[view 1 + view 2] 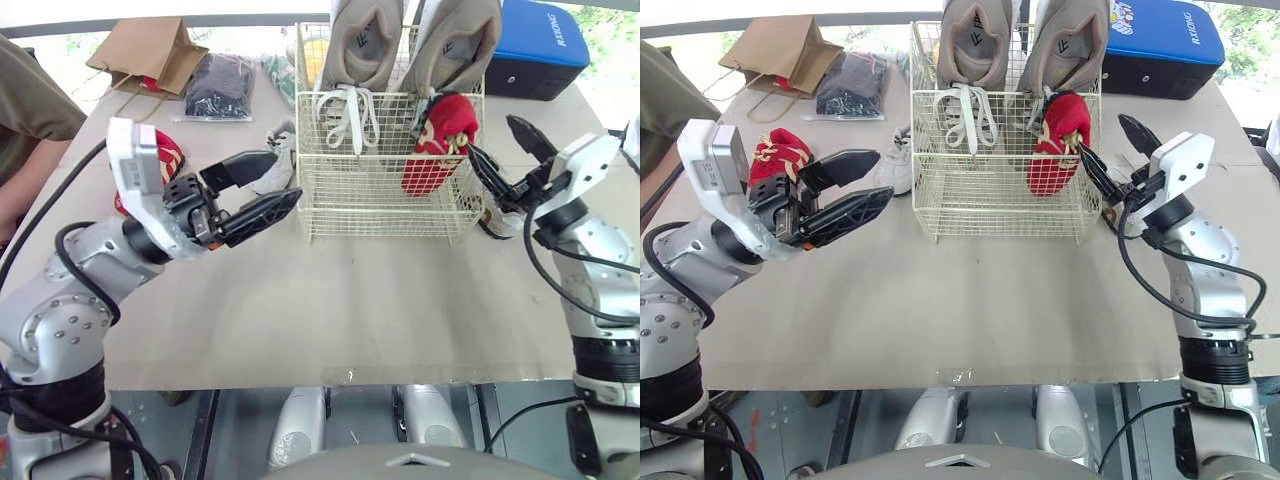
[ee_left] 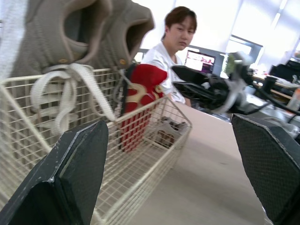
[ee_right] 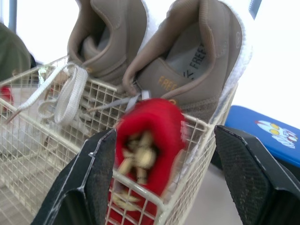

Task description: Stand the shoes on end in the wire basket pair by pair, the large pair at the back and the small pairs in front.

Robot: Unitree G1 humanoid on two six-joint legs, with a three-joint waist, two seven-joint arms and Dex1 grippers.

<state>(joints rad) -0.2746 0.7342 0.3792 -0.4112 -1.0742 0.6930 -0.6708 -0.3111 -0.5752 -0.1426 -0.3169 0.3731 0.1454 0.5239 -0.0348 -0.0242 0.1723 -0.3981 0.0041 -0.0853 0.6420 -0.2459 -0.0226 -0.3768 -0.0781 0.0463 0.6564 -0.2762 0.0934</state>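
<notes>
A white wire basket (image 1: 385,190) stands at the back middle of the table. Two large beige sneakers (image 1: 365,45) stand on end against its back wall. One small red shoe (image 1: 440,140) stands on end in its front right corner. My right gripper (image 1: 490,135) is open just to the right of that shoe, outside the basket wall, holding nothing; its fingers (image 3: 89,187) point at the shoe. My left gripper (image 1: 285,180) hovers open and empty left of the basket. Behind it a second red shoe (image 1: 780,155) and a small grey-white shoe (image 1: 275,160) lie on the table.
A brown paper bag (image 1: 150,50) and a black packet (image 1: 220,85) lie at the back left, a blue case (image 1: 540,45) at the back right. A person's sleeve (image 1: 30,120) is at the left edge. The tan tabletop (image 1: 350,300) extends to the front.
</notes>
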